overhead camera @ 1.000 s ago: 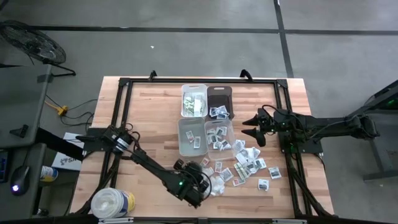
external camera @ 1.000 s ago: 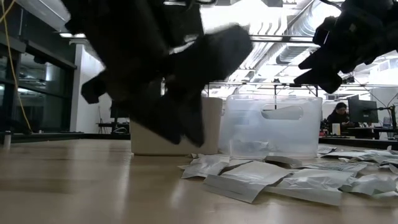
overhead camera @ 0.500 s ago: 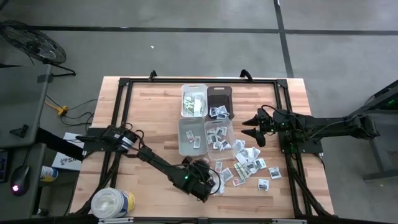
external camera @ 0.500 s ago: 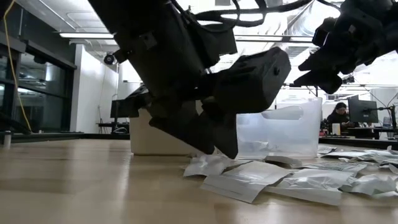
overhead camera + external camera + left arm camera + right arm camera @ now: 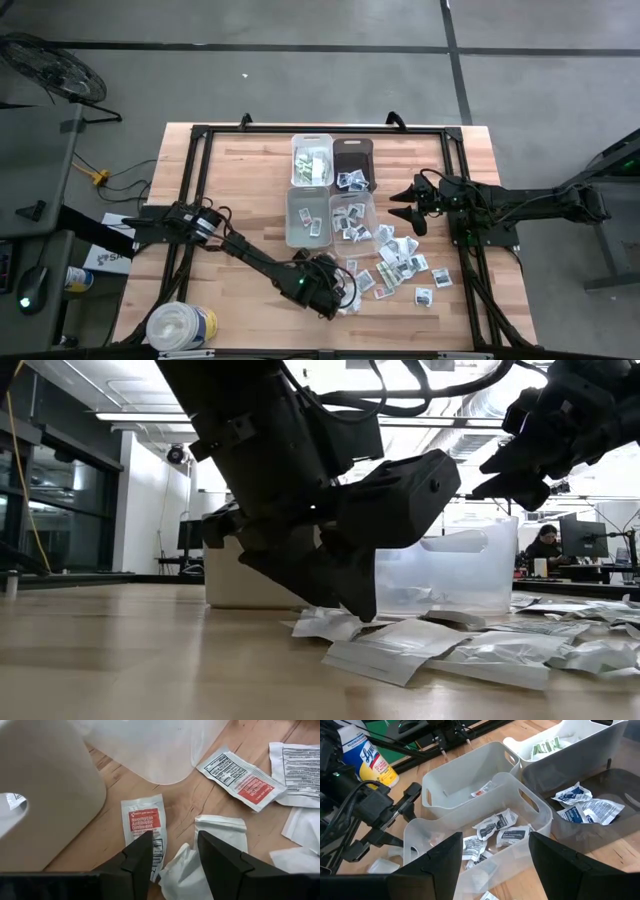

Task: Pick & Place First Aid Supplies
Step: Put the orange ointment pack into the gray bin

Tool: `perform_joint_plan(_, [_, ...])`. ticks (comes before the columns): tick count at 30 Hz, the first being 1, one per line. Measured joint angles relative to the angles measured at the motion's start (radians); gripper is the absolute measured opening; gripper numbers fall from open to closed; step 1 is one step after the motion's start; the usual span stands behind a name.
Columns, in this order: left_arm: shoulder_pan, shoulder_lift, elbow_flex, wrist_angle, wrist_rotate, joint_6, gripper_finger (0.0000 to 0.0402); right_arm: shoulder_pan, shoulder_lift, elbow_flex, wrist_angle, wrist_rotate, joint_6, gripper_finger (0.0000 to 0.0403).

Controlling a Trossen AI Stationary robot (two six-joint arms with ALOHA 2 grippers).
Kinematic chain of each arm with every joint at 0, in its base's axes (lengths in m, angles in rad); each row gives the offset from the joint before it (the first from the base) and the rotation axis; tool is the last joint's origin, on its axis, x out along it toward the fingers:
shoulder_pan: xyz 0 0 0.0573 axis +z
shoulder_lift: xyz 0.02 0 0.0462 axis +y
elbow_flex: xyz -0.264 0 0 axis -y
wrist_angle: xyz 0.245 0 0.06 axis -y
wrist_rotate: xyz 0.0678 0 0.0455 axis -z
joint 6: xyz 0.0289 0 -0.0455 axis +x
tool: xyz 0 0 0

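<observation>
Several small flat packets (image 5: 400, 262) lie scattered on the wooden table, to the near right of four small bins. My left gripper (image 5: 172, 837) is open and slants down low over the pile's left end (image 5: 330, 625). One finger is over a red-labelled ointment packet (image 5: 144, 822). The other is beside a plain white packet (image 5: 220, 827), and a crumpled white packet (image 5: 181, 870) lies between them. My right gripper (image 5: 408, 205) hangs open in the air to the right of the bins, holding nothing. My left gripper's fingertips (image 5: 358, 600) come slanting down right at the packets. One finger (image 5: 142, 850) overlaps the near end of the red-labelled packet. I cannot tell whether the fingers touch it or the crumpled packet between them.
A white bin (image 5: 312, 160) holds greenish packets, with a dark bin (image 5: 353, 158) to its right. A grey-white bin and a clear bin (image 5: 308, 218) (image 5: 352, 212) stand nearer, and both hold packets. A big white tub (image 5: 180, 325) stands at the near left corner. A black frame (image 5: 200, 200) borders the table.
My left gripper has moved toward the table's right and a little toward the far edge. It has rolled and sunk onto the left end of the packet pile, with its fingers still apart. The packets lie as before.
</observation>
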Motion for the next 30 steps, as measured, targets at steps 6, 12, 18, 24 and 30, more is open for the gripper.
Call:
perform_joint_plan(6, [0.0, -0.001, 0.0, 0.005, 0.03, 0.0, 0.0116, 0.0, 0.0, 0.0, 0.0, 0.0, 0.0, 0.0222])
perform_joint_plan(12, [0.0, -0.002, 0.0, 0.009, 0.037, 0.0, 0.0051, 0.0, 0.0, 0.0, 0.0, 0.0, 0.0, 0.0222])
perform_joint_plan(18, [-0.001, -0.002, 0.0, 0.014, 0.041, 0.001, 0.0004, 0.0, 0.0, 0.0, 0.0, 0.0, 0.0, 0.0222])
perform_joint_plan(24, [-0.006, -0.006, 0.021, -0.011, 0.049, 0.021, 0.0002, 0.0, 0.0, 0.0, 0.0, 0.0, 0.0, 0.0222])
perform_joint_plan(30, [-0.008, -0.004, 0.118, -0.059, 0.044, 0.139, 0.0001, 0.0, 0.0, 0.0, -0.001, 0.0, 0.0, 0.0222])
